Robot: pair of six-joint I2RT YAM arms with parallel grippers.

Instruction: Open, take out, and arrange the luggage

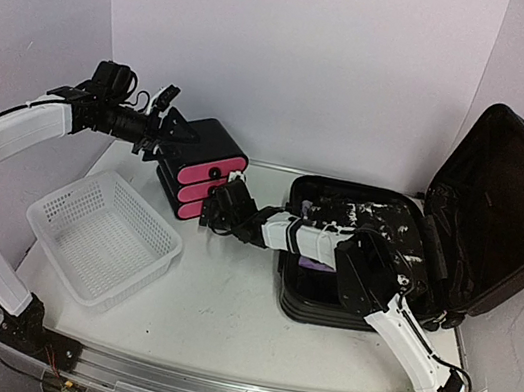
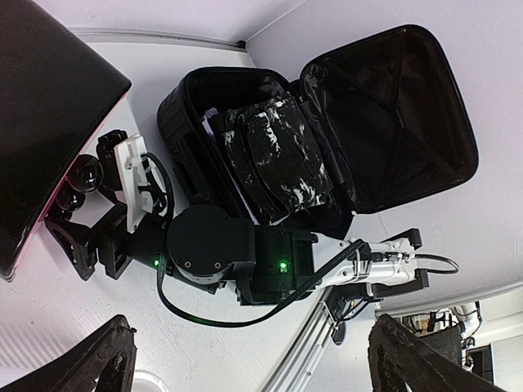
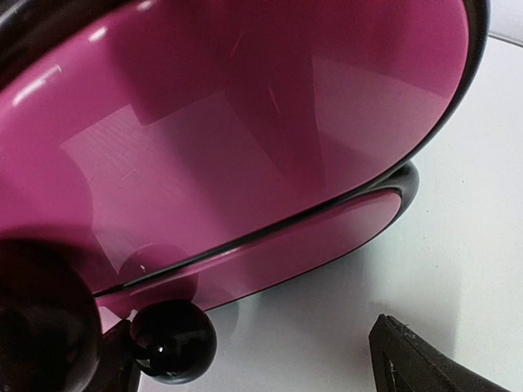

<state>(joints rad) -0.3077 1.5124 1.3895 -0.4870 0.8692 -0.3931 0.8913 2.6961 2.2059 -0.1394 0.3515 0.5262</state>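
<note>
Both grippers were off to the left of the luggage point(image 1: 318, 311), which lay open at the right end of the table point(image 1: 220, 321). Its base shell lay flat on the tabletop. Its lid point(image 1: 508, 209) stood up behind and to the right, against the wall, with the black lining facing inward. The right gripper point(image 1: 217, 207) had reached leftward across the open base shell, with the arm passing over the packed contents. It hung just in front of the pink drawers of the small black box point(image 1: 200, 170), clear of the luggage. In the right wrist view one finger point(image 3: 433, 359) sat far out at the lower right corner, so the jaws looked spread wide. A round black drawer knob point(image 3: 172, 341) was close in front of them, but I could not tell whether anything touched it. The left gripper point(image 1: 159, 119) was at the back left of the same box, well apart from the luggage. In the left wrist view its two fingers point(image 2: 102, 363) were set wide apart with nothing between them. Inside the base shell lay a folded black cloth with white blotches point(image 2: 270, 155), filling most of the compartment, and a pale edge of something showed beside it. A white mesh basket point(image 1: 150, 211) stood on the left part of the table, near the box and well apart from the luggage.
</note>
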